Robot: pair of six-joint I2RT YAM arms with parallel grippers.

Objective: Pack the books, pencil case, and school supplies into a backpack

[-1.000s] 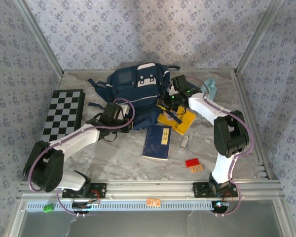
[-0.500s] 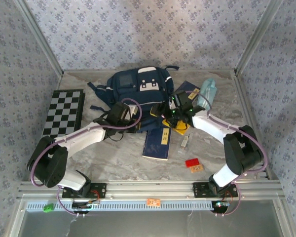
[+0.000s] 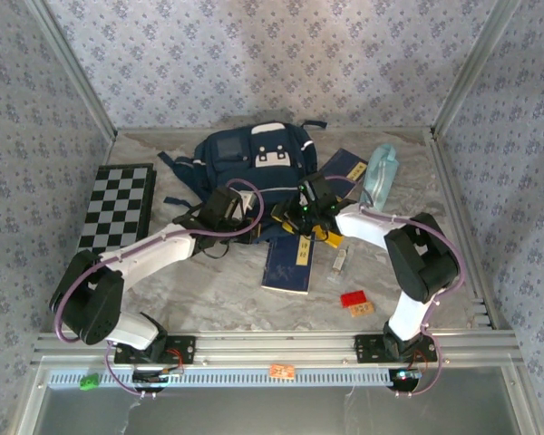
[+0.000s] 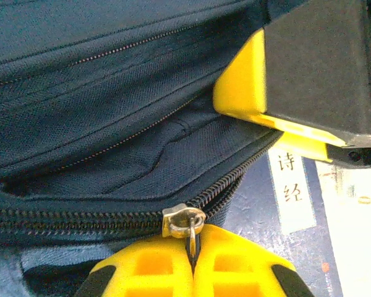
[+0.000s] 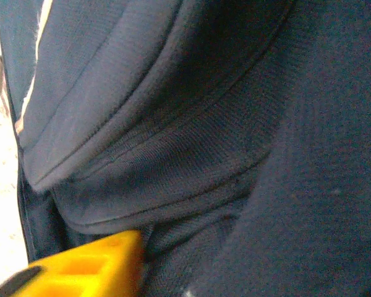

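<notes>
Left pincer [image 4: 193, 260] is clamped tight on the zipper pull [image 4: 184, 221] of the backpack [image 3: 245, 154]. Right pincer [image 3: 290, 214] noses into the opening, can't tell its spread. Navy book [image 3: 290, 263] lies just beside it, toward the arm bases.

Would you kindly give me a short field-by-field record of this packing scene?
backpack: large, navy blue fabric, far middle of the table, zip partly open
left gripper: shut on the metal zipper pull
right gripper: at the backpack's opening, open or shut unclear
books: dark navy paperback in front of the backpack; second navy paperback to its right; bright yellow paperback partly under the right arm
pencil case: pale teal soft pouch, far right of the table
supplies: small clear oblong item beside the near navy paperback
</notes>
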